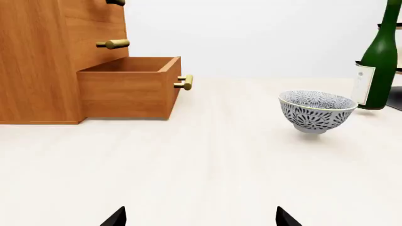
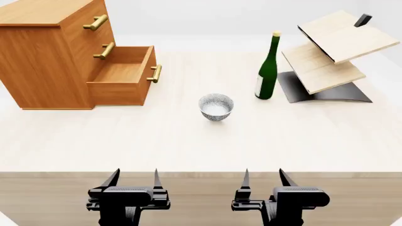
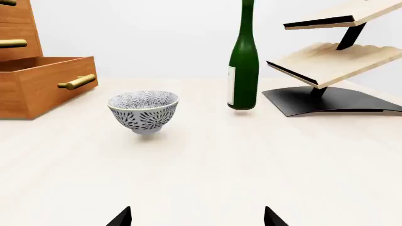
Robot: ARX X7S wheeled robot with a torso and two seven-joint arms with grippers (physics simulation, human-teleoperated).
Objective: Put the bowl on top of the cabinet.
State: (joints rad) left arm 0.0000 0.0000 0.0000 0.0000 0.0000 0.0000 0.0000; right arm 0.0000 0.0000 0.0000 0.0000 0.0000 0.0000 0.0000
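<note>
The bowl (image 2: pixel 216 107), white with a dense dark leaf pattern, stands upright on the pale table near its middle; it also shows as the bowl (image 1: pixel 317 111) and the bowl (image 3: pixel 144 111). The orange-brown cabinet (image 2: pixel 44 52) stands at the far left, its flat top bare and its lowest drawer (image 2: pixel 122 75) pulled out. My left gripper (image 2: pixel 133 178) and right gripper (image 2: pixel 263 177) hover at the table's near edge, both open and holding nothing, well short of the bowl. In the wrist views only the finger points of the left gripper (image 1: pixel 201 221) and right gripper (image 3: pixel 197 220) show.
A green bottle (image 2: pixel 268 69) stands right of the bowl. To the right of it a pale slanted two-shelf rack (image 2: pixel 330 52) sits on a dark base. The open drawer with its brass handle (image 2: pixel 155 73) juts toward the table's middle.
</note>
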